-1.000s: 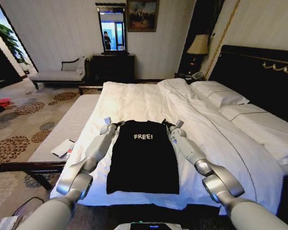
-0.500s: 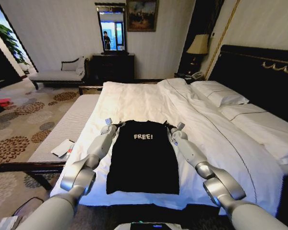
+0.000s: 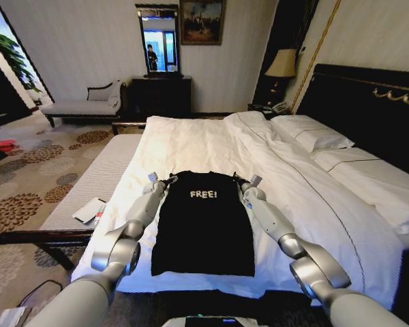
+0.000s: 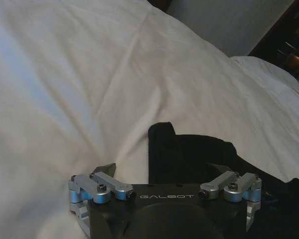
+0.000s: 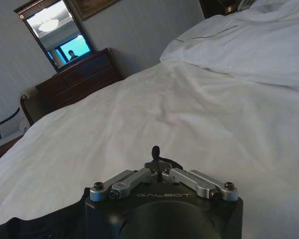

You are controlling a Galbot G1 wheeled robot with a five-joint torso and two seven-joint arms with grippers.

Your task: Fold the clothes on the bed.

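Observation:
The black T-shirt point(image 3: 203, 225) with white "FREE!" lettering lies flat near the foot of the white bed point(image 3: 191, 139), collar away from me. My left gripper point(image 3: 165, 180) rests at its left shoulder. In the left wrist view the left gripper point(image 4: 164, 170) is open, one dark fingertip point(image 4: 107, 169) on the duvet and the black cloth point(image 4: 189, 152) between the jaws. My right gripper point(image 3: 238, 178) sits at the right shoulder. In the right wrist view the right gripper point(image 5: 157, 158) is shut, with a small tuft of black cloth at its tip.
White pillows point(image 3: 313, 133) and a dark headboard point(image 3: 368, 109) lie to the right. A pale bench point(image 3: 88, 180) with papers point(image 3: 90, 210) runs along the bed's left side. A chaise point(image 3: 82, 105), dresser with mirror point(image 3: 160, 92) and lamp point(image 3: 283, 65) stand along the far wall.
My left gripper has come down a little, and my right gripper has barely moved. The grippers stay at the shirt's shoulders, and the shirt has not shifted.

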